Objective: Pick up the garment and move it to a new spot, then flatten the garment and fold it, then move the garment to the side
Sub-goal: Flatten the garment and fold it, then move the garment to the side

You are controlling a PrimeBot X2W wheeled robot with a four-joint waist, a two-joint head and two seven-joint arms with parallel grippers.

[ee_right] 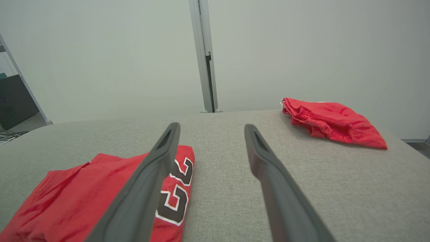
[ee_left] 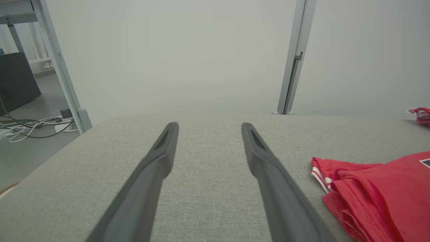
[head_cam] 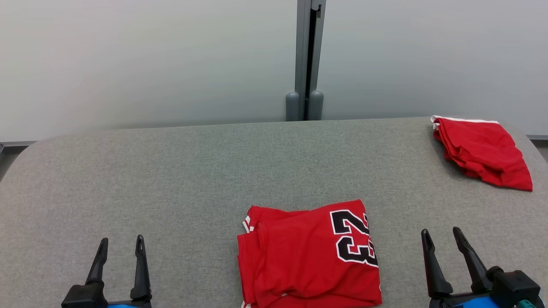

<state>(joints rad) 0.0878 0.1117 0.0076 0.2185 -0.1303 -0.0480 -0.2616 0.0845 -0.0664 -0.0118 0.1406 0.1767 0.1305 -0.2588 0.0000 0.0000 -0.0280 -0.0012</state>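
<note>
Head view: a folded red jersey [head_cam: 308,256] lies flat at the near middle of the grey padded table [head_cam: 150,171], between the two grippers.
Jersey condition: folded to a rough rectangle, lightly wrinkled; black numeral 23 on its right part, white-striped trim at its far left corner.
Left gripper [head_cam: 121,239]: fingers spread, nothing between them; over bare table to the left of the jersey, apart from it.
Right gripper [head_cam: 441,232]: fingers spread, nothing held; to the right of the jersey, not touching it (in the right wrist view one finger merely crosses in front of the numeral).
Second garment [head_cam: 481,152]: red, white-edged, folded; at the table's far right corner, well apart from the jersey.
Background: pale wall panels, with a grey post [head_cam: 307,60] behind the table's far edge.
</note>
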